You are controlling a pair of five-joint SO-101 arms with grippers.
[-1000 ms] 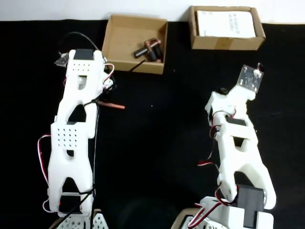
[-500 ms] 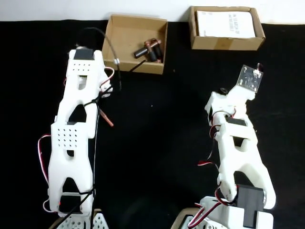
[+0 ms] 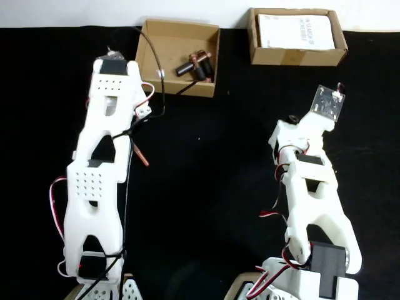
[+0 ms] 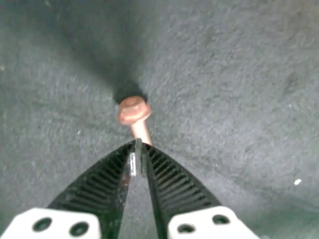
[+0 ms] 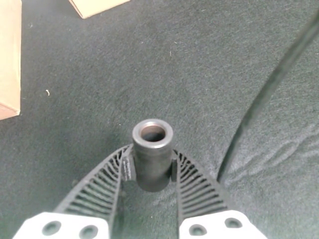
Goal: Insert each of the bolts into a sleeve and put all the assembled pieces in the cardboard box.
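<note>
Jaws of the left gripper (image 4: 137,149) are shut above the shank of a copper flange bolt (image 4: 133,110), whose hexagonal head points away from the fingers on the black table mat (image 4: 239,74). The right gripper (image 5: 152,162) grasps a dark steel sleeve (image 5: 152,144), open bore facing the wrist camera. In the high view the bolt lies at nine o'clock from the table's centre. The cardboard box (image 3: 159,53), near twelve o'clock, holds assembled pieces (image 3: 195,64). A second box (image 3: 297,56) sits at one o'clock.
</note>
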